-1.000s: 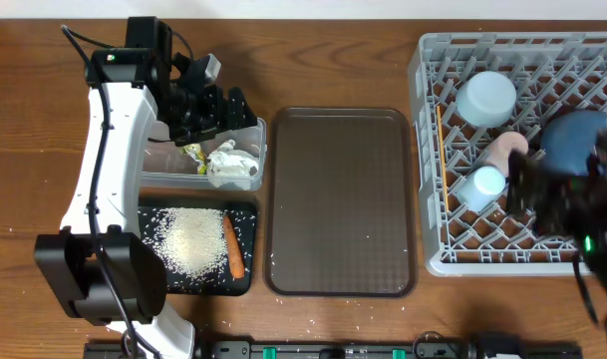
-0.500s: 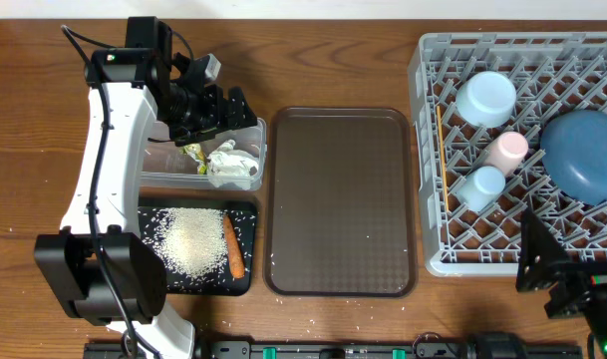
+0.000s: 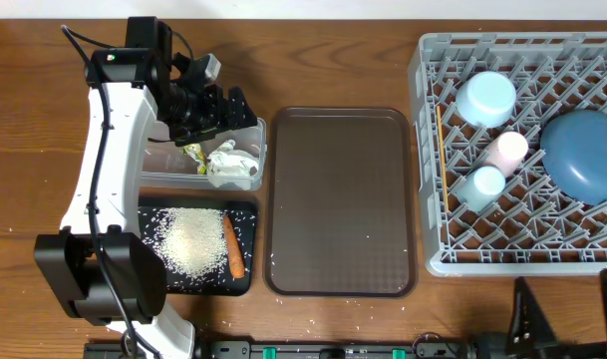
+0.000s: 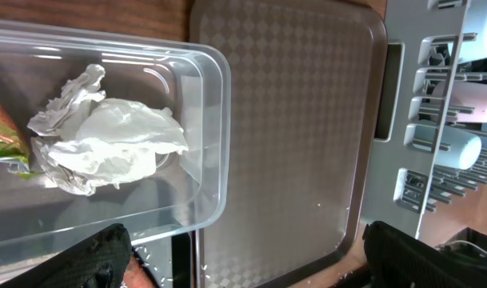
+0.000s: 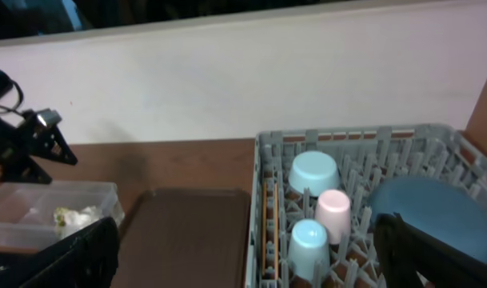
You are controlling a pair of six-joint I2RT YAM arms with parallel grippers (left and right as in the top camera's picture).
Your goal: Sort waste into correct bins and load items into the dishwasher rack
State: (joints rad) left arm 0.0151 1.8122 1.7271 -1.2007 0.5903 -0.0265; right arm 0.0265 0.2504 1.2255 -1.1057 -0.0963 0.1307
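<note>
left tool [image 4: 251, 256] wide above clear tub [image 4: 213, 96] of crumpled paper [image 4: 115, 140], right tool [image 5: 247, 260] wide, rice [image 3: 193, 239] and carrot [image 3: 232, 247] in black tray [image 3: 246, 263]

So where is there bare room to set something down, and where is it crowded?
Free: the whole brown tray, between tub, black tray and rack; the table beyond it; the rack's front rows. Crowded: the rack's back and middle with bowl, pink cup, blue cup, plate, chopsticks; tub with paper; black tray with rice, carrot.

no readable text, labels or numbers
</note>
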